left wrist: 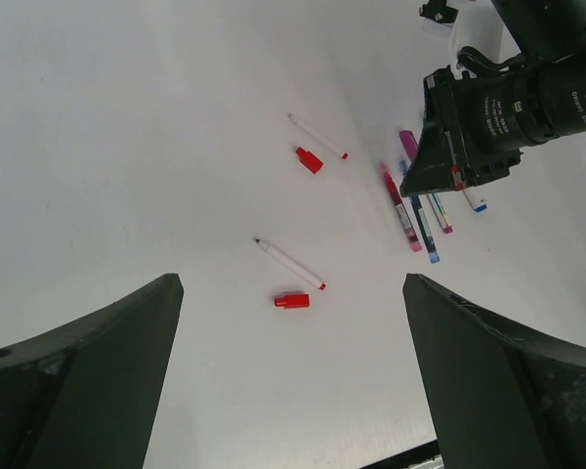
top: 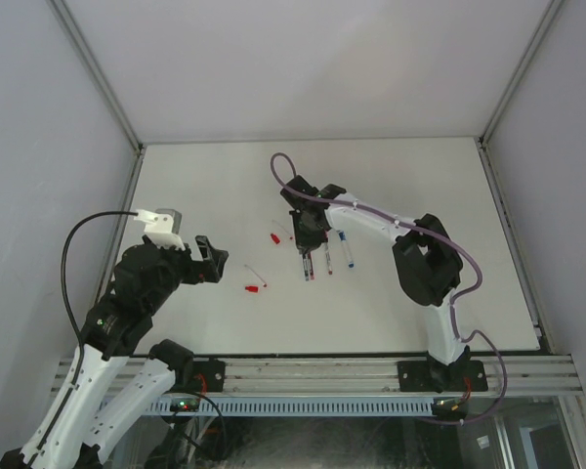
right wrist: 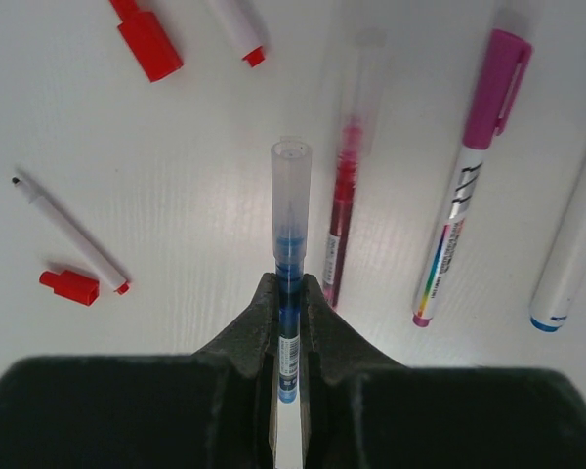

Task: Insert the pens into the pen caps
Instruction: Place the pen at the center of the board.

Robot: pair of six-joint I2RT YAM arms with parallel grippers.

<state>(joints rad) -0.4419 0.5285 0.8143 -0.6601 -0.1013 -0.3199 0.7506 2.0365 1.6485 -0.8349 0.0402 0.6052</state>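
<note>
While the right fingers (right wrist: 270, 299) are pinched shut on a blue pen (right wrist: 290, 210) with a clear cap, beside a capped magenta pen (right wrist: 469, 176) lying on the counter (top: 420, 186), the left fingers (top: 212, 260) stand wide open and empty. Two uncapped red pens (left wrist: 290, 264) and two red caps (left wrist: 292, 300) lie loose nearby.

DESK: Where can a pincer pass?
PHOTOGRAPHER: Bare surface (top: 215, 186) lies open around the nearer uncapped pen (left wrist: 289, 264) and red cap (left wrist: 292, 300), a clear run from the left pincer (top: 213, 260).
DESK: The blockage?
PHOTOGRAPHER: The right pincer (top: 308, 246), clamping a blue pen (right wrist: 289, 256), crowds the row of pens (left wrist: 406, 217).
</note>
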